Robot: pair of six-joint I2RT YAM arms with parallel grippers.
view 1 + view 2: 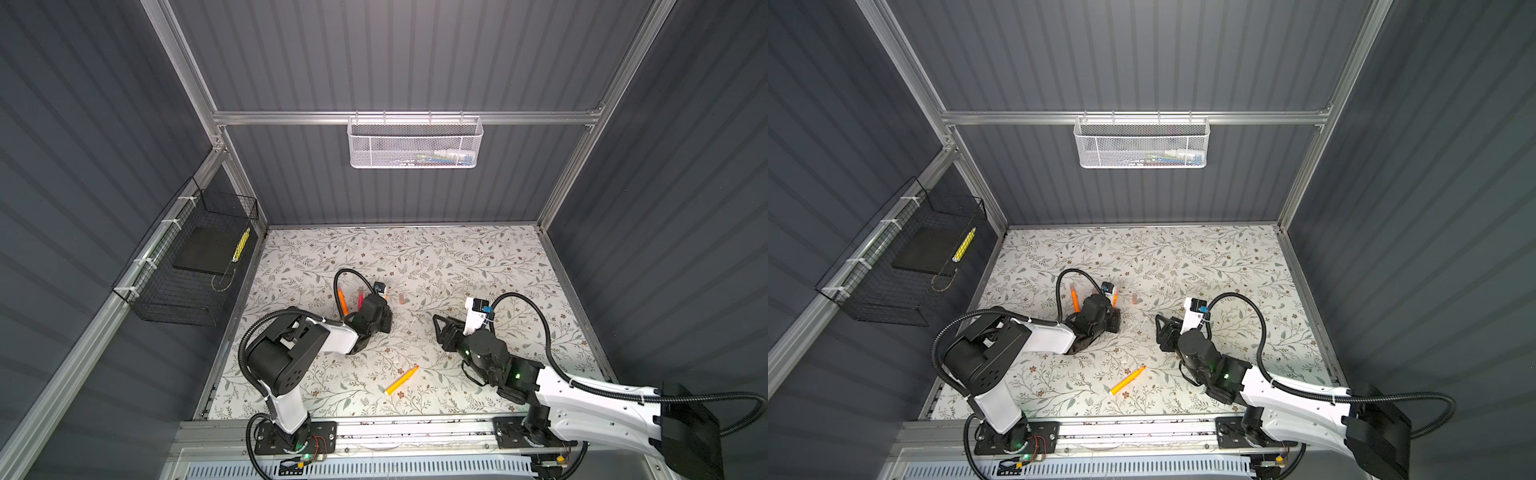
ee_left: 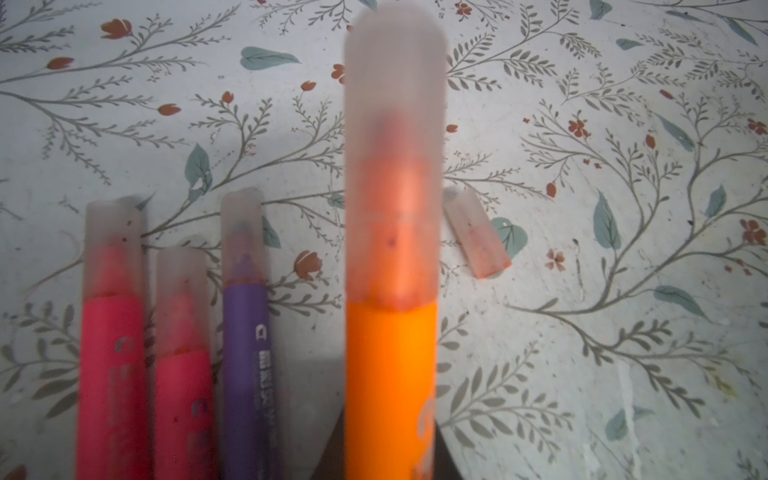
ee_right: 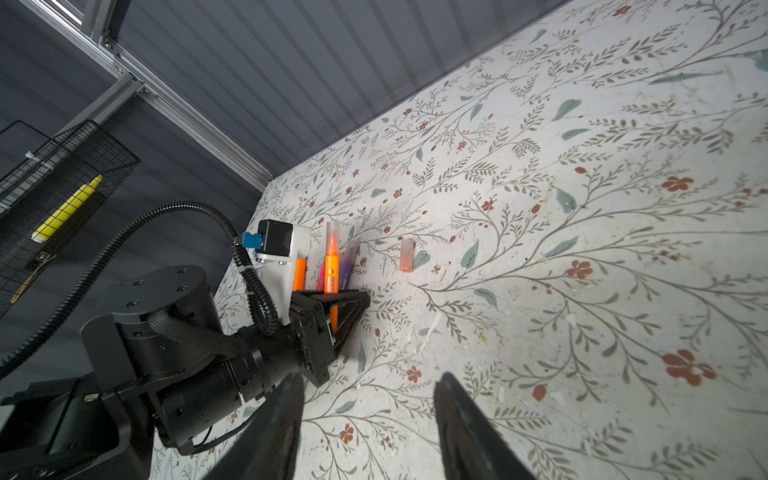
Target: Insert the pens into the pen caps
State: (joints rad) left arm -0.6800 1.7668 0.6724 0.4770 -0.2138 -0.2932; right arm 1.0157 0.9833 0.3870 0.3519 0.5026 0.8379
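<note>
- Left gripper (image 3: 332, 302) is pinching narrow on the barrel of the held orange pen (image 2: 390, 374), whose translucent cap (image 2: 395, 145) is sitting over the tip, ahead of the jaws
- Over the table (image 3: 582, 291), the right gripper (image 3: 365, 415) is hanging half-wide and empty, touching nothing
- Just beside the left gripper, two pink pens (image 2: 112, 353) and a purple pen (image 2: 245, 332) are lying capped; a loose cap (image 2: 478, 232) is lying near its other side
- Nearer the base than both grippers, between them, a bare orange pen (image 1: 401, 380) is lying uncapped
- Pens are looking light, stiff and smooth, so likely rolling; gripping mid-barrel is seeming safest
- That loose cap is looking thin and slippery; pinching across its closed end, leaving the mouth free, is seeming wise
</note>
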